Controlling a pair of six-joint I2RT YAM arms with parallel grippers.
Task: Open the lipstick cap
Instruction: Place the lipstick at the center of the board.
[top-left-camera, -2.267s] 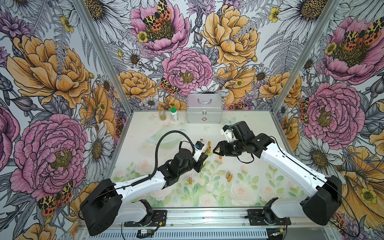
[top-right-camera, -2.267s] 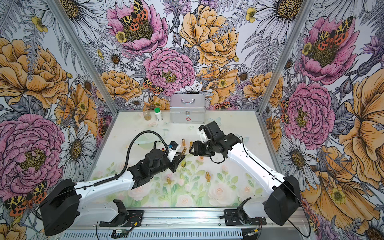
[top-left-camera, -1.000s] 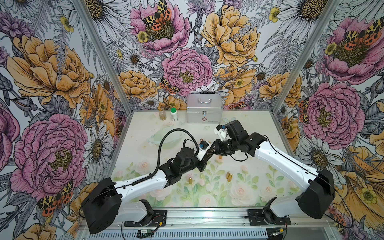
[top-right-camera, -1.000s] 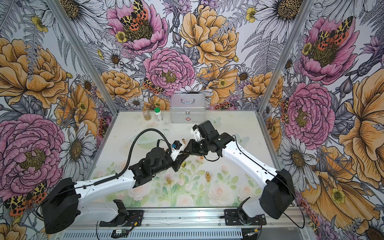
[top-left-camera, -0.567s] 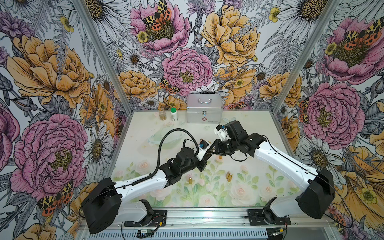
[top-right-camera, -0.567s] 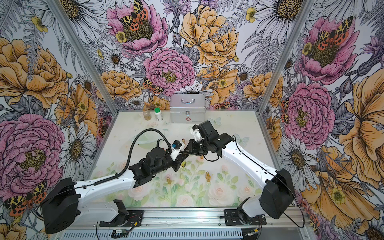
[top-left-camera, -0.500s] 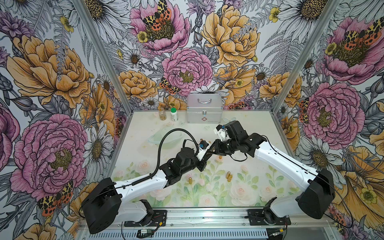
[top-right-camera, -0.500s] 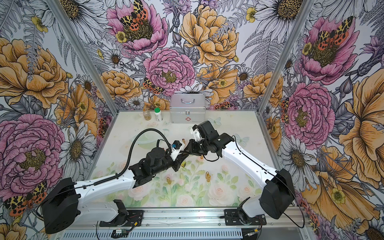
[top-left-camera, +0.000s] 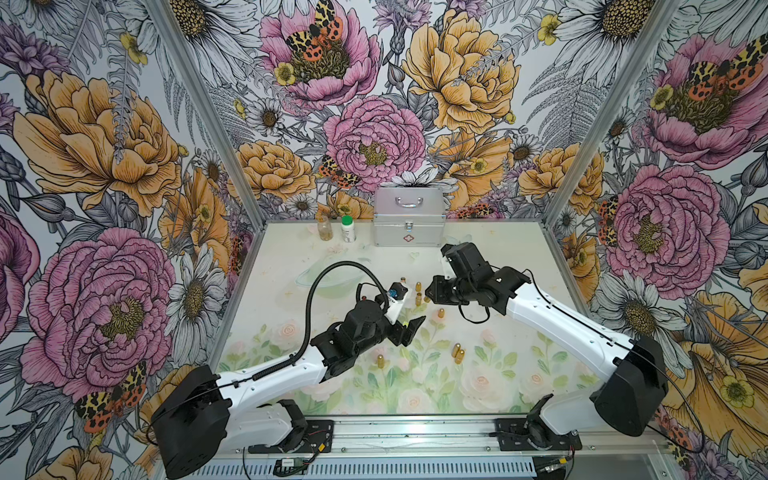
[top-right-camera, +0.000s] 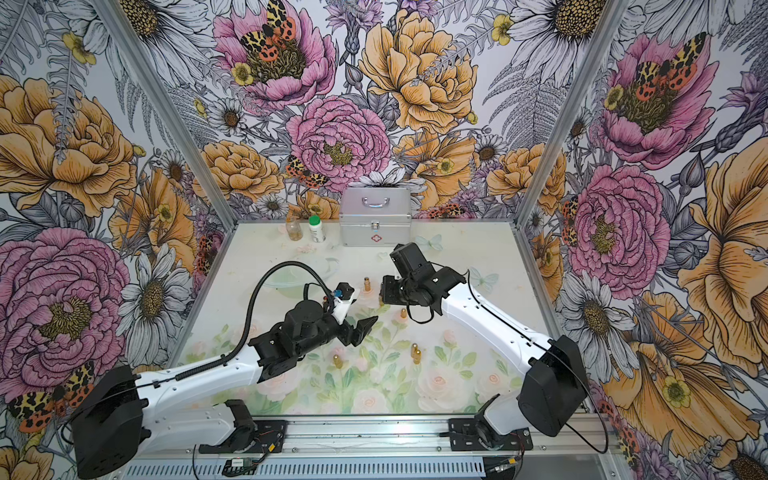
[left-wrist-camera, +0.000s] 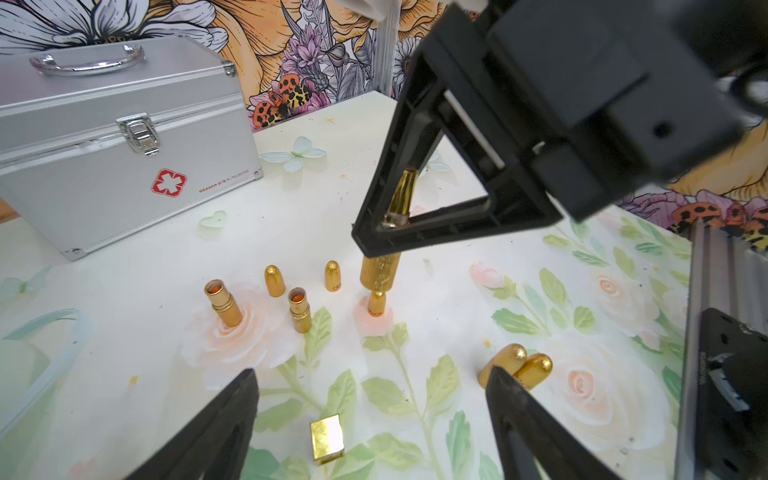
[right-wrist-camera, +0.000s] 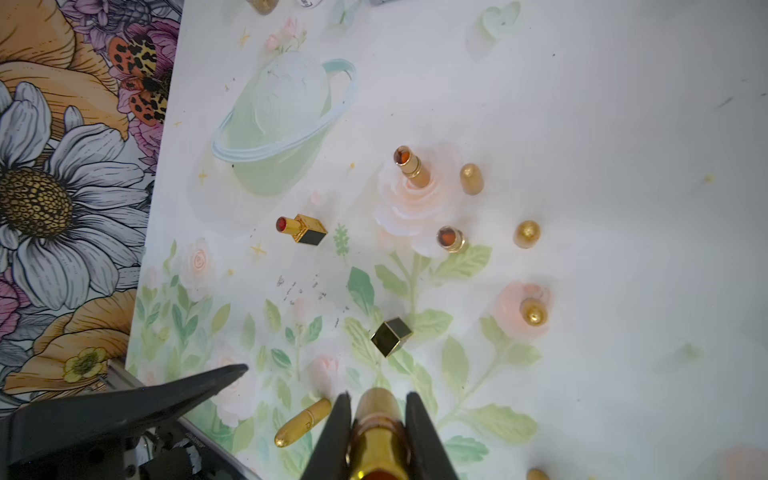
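Only wrist views show right gripper (right-wrist-camera: 377, 397) pinching gold lipstick (right-wrist-camera: 376, 436); left gripper (left-wrist-camera: 370, 372) spread wide

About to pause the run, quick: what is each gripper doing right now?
Left gripper: open, holding nothing.
Right gripper: closed on the gold cylindrical lipstick tube.

White arm links (top-left-camera: 557, 320), black joints; black wedge fingers (left-wrist-camera: 216, 428); ribbed cable (top-left-camera: 308, 307).

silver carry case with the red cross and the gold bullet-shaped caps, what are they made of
Silver carry case: likely aluminium, satin panels, bright chromed latch. Gold bullet-shaped caps: metal or metallised plastic, cannot tell; shiny, slightly speckled sheen.
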